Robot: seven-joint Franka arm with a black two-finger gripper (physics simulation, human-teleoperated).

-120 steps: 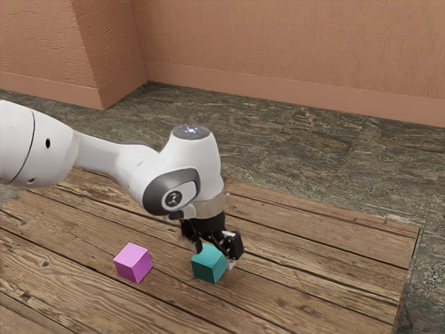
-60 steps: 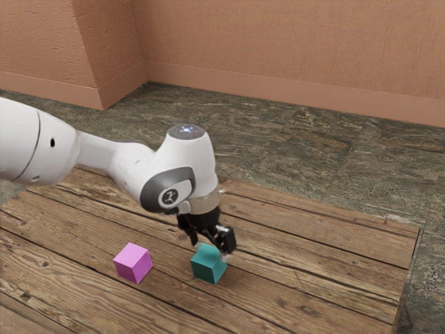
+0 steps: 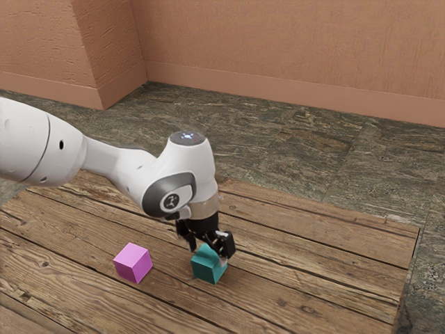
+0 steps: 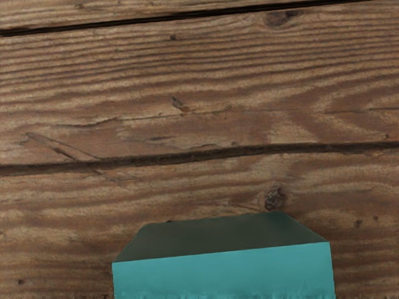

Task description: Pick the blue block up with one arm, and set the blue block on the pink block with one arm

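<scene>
The blue block [image 3: 208, 268], a teal cube, rests on the wooden table [image 3: 313, 278] near its middle. My gripper [image 3: 208, 248] hangs straight over it, open, with one finger on either side of the cube's top. In the wrist view the blue block [image 4: 223, 265] lies just under my hand on the planks. The pink block [image 3: 133, 262] sits on the table toward the exterior view's left of the blue block, about a block's width away from it.
The table's far edge [image 3: 327, 209] and its end at the exterior view's right [image 3: 410, 278] drop to a stone floor [image 3: 313, 146]. Bare planks [image 4: 187, 93] lie around both blocks. My white arm [image 3: 104, 163] crosses above the table's left part.
My hand has shifted slightly toward the exterior view's left, centring over the blue block, and has come down so its fingers straddle the cube's top. Neither block has moved.
</scene>
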